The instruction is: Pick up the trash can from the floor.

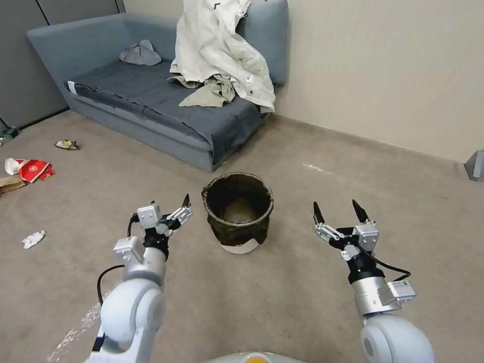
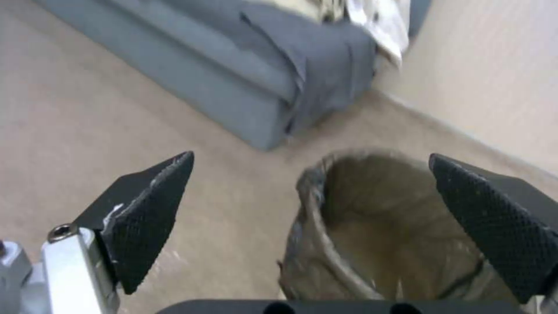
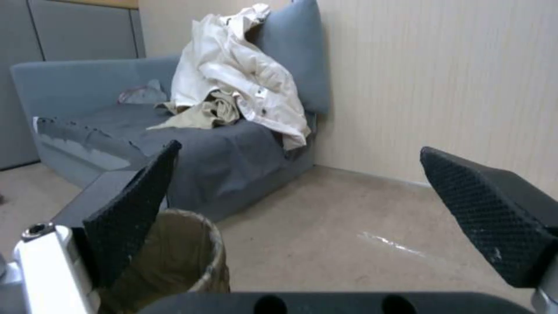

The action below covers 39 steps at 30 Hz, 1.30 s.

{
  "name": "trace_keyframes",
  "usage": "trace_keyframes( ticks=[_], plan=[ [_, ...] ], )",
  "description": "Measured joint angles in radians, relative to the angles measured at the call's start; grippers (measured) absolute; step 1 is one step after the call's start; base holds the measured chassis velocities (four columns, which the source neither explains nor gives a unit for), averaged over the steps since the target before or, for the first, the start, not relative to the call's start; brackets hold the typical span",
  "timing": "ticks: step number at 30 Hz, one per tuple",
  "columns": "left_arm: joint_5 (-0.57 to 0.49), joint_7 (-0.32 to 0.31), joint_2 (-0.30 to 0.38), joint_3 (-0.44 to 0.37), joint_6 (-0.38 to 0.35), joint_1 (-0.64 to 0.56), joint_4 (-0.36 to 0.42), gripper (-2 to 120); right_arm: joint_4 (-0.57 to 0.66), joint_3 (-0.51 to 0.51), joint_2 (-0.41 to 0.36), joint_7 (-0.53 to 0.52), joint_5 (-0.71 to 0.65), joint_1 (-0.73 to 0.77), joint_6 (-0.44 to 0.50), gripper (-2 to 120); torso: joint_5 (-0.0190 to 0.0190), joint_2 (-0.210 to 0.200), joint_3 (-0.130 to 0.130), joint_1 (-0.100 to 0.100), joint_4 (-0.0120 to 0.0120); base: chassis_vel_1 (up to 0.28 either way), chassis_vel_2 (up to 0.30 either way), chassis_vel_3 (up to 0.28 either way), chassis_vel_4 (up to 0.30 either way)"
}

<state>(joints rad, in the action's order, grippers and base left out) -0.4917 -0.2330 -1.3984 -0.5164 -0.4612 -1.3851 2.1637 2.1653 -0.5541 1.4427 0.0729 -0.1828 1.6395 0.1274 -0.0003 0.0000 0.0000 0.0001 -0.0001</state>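
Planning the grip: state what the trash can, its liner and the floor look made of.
Trash can: likely smooth white hard plastic, judging by its glossy base. Liner: thin dark plastic film, crinkled and folded over the rim. Floor: matte beige, seemingly short-pile carpet, with shiny tape marks.

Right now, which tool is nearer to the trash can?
Left. The left tool hangs open just beside the trash can; the right tool hangs open farther off on its other side.

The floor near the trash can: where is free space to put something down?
Bare floor lies between the left gripper and right gripper, before the trash can, and toward the wall beyond the right gripper. Crowded: behind it stands the sofa; litter lies far left.
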Motion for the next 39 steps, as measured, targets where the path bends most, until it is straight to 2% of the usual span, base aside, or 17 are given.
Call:
trace_keyframes(
  ticks=[1, 5, 7, 16, 20, 22, 24, 30, 32, 39],
  plan=[
    [-0.034, -0.009, 0.026, 0.005, -0.023, 0.024, -0.036, 100, 0.006, 0.0, -0.001, 0.0, 0.0, 0.0, -0.005, 100, 0.0002, 0.0, 0.0, 0.0, 0.0002, 0.0, 0.0, 0.0, 0.0],
    [-0.107, -0.04, 0.058, 0.021, -0.066, 0.064, -0.084, 100, 0.011, -0.002, 0.0, 0.0, 0.0, 0.002, -0.009, 100, 0.0001, 0.0, 0.0, 0.0, 0.0004, 0.0, 0.0, 0.0, 0.0],
    [-0.2, -0.062, 0.083, 0.043, -0.105, 0.127, -0.148, 100, 0.012, -0.007, 0.008, 0.0, 0.003, 0.004, -0.011, 100, 0.0001, 0.0, 0.0, 0.0, 0.0, 0.0, 0.0, 0.0, 0.0],
    [-0.265, -0.063, 0.111, 0.088, -0.118, 0.247, -0.258, 100, 0.004, -0.017, 0.029, -0.004, 0.016, 0.003, -0.014, 100, 0.0002, 0.0, 0.0, 0.0, 0.0003, 0.0, 0.0, 0.0, 0.0],
    [-0.346, -0.11, 0.13, 0.138, -0.168, 0.36, -0.345, 99, 0.0, -0.024, 0.039, -0.008, 0.021, -0.003, -0.019, 100, 0.0002, 0.0, 0.0, 0.0, 0.0, 0.0, 0.0, 0.0, 0.0],
    [-0.353, -0.116, 0.131, 0.142, -0.175, 0.37, -0.353, 99, 0.0, -0.025, 0.04, -0.009, 0.021, -0.003, -0.019, 100, 0.0003, 0.0, 0.0, 0.0, 0.0, 0.0, 0.0, 0.0, 0.0],
    [-0.383, -0.15, 0.133, 0.167, -0.211, 0.424, -0.403, 99, 0.0, -0.031, 0.042, -0.013, 0.021, -0.003, -0.02, 100, 0.0003, 0.0, 0.0, 0.0, -0.0001, 0.0, 0.0, 0.0, 0.0],
    [-0.412, -0.175, 0.137, 0.198, -0.24, 0.468, -0.463, 98, 0.0, -0.04, 0.042, -0.018, 0.019, -0.003, -0.02, 100, 0.0002, 0.0, 0.0, 0.0, 0.0002, 0.0, 0.0, 0.0, 0.0],
    [-0.437, -0.187, 0.135, 0.215, -0.25, 0.494, -0.509, 97, 0.0, -0.044, 0.041, -0.02, 0.016, -0.002, -0.019, 100, 0.0003, 0.0, 0.0, 0.0, 0.0002, 0.0, 0.0, 0.0, 0.0],
    [-0.454, -0.207, 0.128, 0.231, -0.273, 0.524, -0.554, 95, 0.0, -0.046, 0.039, -0.023, 0.013, -0.004, -0.018, 100, 0.0003, 0.0, 0.0, 0.0, 0.0001, 0.0, 0.0, 0.0, 0.0]
  ],
)
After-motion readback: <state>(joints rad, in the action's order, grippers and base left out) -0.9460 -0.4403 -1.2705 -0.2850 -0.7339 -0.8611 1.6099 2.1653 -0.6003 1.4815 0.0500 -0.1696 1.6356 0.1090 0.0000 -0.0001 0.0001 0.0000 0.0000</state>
